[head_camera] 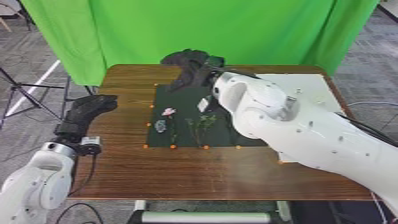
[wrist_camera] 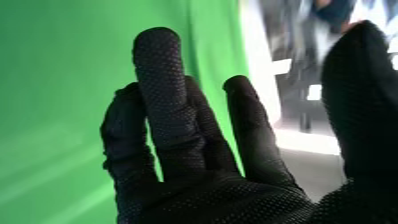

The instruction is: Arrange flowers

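The brown wooden table spans the frame below a green curtain. On its middle lies a dark mat. The right hand is above the mat's upper edge, fingers straight and spread, grasping nothing. The left hand is left of centre; how open, I cannot tell. Green sprigs and a pink flower lie mid-frame on the mat.

The right arm extends diagonally forward and inward, its hand open, fingers and thumb straight and spread apart. The left arm lies at the left, shorter in its reach, its hand nearer the body than the right one.
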Available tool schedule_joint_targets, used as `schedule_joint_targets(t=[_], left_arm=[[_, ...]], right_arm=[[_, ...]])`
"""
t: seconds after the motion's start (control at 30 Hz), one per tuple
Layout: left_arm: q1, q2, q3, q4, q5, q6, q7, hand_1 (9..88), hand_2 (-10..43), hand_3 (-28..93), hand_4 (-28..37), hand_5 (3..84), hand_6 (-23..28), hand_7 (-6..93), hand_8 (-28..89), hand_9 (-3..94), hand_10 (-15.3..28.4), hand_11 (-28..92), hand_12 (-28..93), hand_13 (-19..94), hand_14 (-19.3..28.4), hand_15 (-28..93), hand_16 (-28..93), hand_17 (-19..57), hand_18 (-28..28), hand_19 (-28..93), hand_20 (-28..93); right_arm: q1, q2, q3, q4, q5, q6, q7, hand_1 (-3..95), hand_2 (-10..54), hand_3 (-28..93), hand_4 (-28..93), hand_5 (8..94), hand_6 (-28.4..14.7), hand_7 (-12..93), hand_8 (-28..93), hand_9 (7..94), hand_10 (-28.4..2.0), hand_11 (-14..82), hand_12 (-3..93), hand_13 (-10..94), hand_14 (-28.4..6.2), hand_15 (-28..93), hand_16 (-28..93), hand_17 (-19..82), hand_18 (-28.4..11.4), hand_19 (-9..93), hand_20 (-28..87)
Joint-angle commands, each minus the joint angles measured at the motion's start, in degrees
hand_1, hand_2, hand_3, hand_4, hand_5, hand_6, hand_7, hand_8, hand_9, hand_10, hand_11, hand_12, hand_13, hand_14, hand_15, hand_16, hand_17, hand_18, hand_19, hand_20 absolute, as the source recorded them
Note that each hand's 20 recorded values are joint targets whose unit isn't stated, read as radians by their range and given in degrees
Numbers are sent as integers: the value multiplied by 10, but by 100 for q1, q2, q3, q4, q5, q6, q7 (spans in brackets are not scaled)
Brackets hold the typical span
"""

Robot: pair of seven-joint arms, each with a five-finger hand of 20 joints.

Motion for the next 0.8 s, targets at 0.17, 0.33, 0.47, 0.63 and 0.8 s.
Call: schedule_joint_targets(t=[0.17,0.33,0.47,0.63,0.8], left_arm=[[472,-154,-297,-172,2,30,-53,312,-15,621,-172,494,48,186,-79,477,144,250,126,373,181,228,-22,41,136,147,142],[482,-204,-225,-173,34,-20,-58,312,-16,621,-173,493,48,185,-80,475,145,250,125,372,182,232,-20,39,137,148,143],[420,-207,-152,-157,54,-49,-27,313,-16,620,-173,493,48,185,-79,474,144,250,126,371,182,234,-19,38,138,148,142],[465,-203,-200,-183,87,-43,-14,312,-15,619,-172,492,47,186,-79,475,143,251,126,371,182,233,-20,38,138,147,142],[519,-227,-231,-206,100,-51,-14,312,-15,619,-172,492,48,186,-80,475,142,251,126,371,182,232,-19,38,138,147,143]], right_arm=[[-3771,2651,3674,-27,-306,30,563,280,-95,644,-235,385,-35,50,-52,424,-193,49,164,633,-142,469,328,243,-251,674,634],[-4289,2556,4152,583,-338,-70,830,278,-95,644,-240,383,-37,49,-49,419,-193,48,166,634,-144,474,329,244,-251,673,636],[-4540,2540,4404,862,-438,5,996,279,-95,649,-244,382,-37,50,-48,414,-195,47,168,637,-144,488,328,246,-251,677,637],[-4772,2478,4695,1093,-195,79,1086,284,-95,658,-247,387,-37,56,-48,415,-192,48,171,638,-143,510,325,251,-252,686,640],[-4958,2472,4818,1172,-242,-69,1104,289,-95,656,-248,396,-32,67,-52,425,-191,50,172,640,-143,524,321,253,-251,692,641]])
